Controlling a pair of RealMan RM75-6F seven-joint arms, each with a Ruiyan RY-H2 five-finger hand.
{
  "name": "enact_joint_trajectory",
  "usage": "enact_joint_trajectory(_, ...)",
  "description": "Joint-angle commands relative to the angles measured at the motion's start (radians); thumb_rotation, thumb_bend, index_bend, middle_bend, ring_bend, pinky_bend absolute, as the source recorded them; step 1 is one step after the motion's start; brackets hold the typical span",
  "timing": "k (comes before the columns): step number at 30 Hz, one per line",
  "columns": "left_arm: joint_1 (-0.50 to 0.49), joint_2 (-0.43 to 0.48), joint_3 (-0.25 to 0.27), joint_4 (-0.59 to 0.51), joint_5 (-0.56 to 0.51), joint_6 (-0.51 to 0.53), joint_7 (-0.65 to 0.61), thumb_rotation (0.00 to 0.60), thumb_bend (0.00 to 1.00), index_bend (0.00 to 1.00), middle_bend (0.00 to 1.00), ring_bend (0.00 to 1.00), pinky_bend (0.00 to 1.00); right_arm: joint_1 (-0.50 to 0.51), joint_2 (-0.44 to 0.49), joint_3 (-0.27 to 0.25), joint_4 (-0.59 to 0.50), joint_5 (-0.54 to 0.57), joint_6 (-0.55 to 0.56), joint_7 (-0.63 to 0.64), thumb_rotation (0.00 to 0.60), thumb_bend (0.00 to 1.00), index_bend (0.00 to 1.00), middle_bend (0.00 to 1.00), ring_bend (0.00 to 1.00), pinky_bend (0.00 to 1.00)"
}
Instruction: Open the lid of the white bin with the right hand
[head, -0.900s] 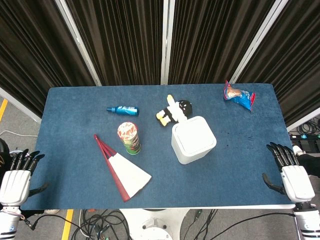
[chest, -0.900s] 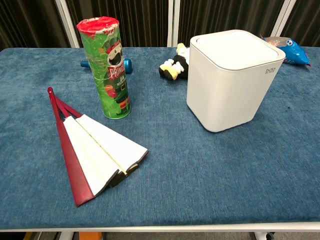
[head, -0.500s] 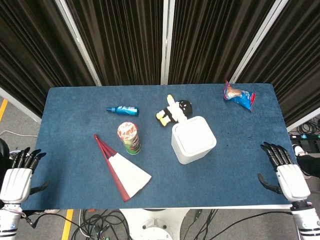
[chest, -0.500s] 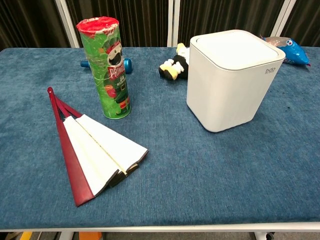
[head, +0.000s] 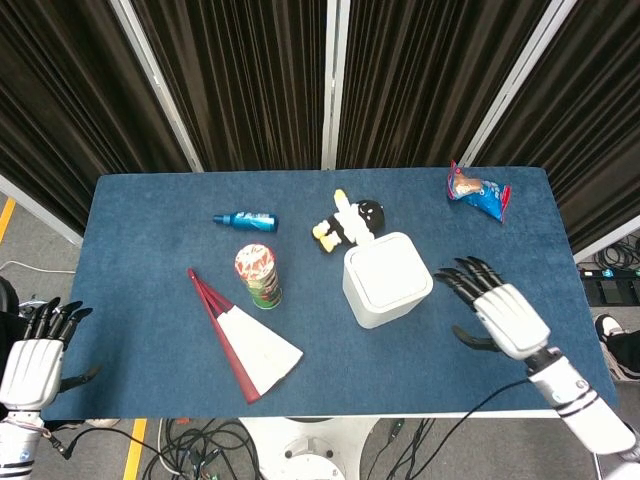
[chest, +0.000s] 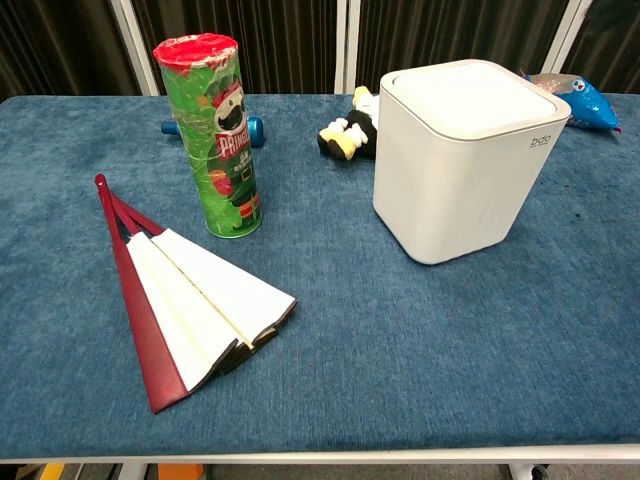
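The white bin (head: 387, 279) stands right of the table's middle with its lid (chest: 468, 97) flat and closed. My right hand (head: 501, 314) hovers over the blue table just right of the bin, fingers spread toward it and holding nothing. A small gap separates the fingertips from the bin's side. My left hand (head: 35, 356) stays off the table's front-left corner, fingers apart and empty. The chest view shows the bin (chest: 457, 165) but neither hand.
A green Pringles can (head: 259, 275) and a folded red-and-white fan (head: 243, 338) lie left of the bin. A plush toy (head: 349, 222) sits just behind it, a blue bottle (head: 245, 221) further left. A snack bag (head: 478, 189) lies at the back right.
My right hand has swung in from off the table's right edge to a spot over the table close beside the bin. The left hand and the objects have stayed put.
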Motion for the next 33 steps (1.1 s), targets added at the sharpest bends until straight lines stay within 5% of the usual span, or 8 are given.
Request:
enact_joint_trajectory(1,0.000,0.000,0.001,0.004,-0.003,-0.005,-0.005,0.600,0.00,0.19,0.13,0.02,0.09,0.094,-0.028,0.032,-0.034,0.063,-0.125,-0.057,0.600,0.21,0.15,0.16,0.00,0.00)
enact_joint_trajectory(21,0.013,-0.015,0.008,0.047,-0.010,-0.002,-0.060,0.600,0.00,0.19,0.13,0.02,0.09,0.174,-0.202,0.005,0.049,0.205,-0.232,-0.169,0.600,0.24,0.31,0.30,0.00,0.00)
enact_joint_trajectory(27,0.013,-0.016,0.006,0.054,-0.008,0.000,-0.068,0.600,0.00,0.19,0.13,0.02,0.09,0.121,-0.191,0.035,0.047,0.164,-0.056,-0.142,0.600,0.25,0.20,0.22,0.00,0.00)
enact_joint_trajectory(33,0.006,-0.017,0.001,0.056,-0.005,-0.004,-0.072,0.600,0.00,0.19,0.13,0.02,0.09,0.069,-0.150,0.057,0.040,0.200,0.041,-0.138,0.600,0.27,0.00,0.09,0.00,0.00)
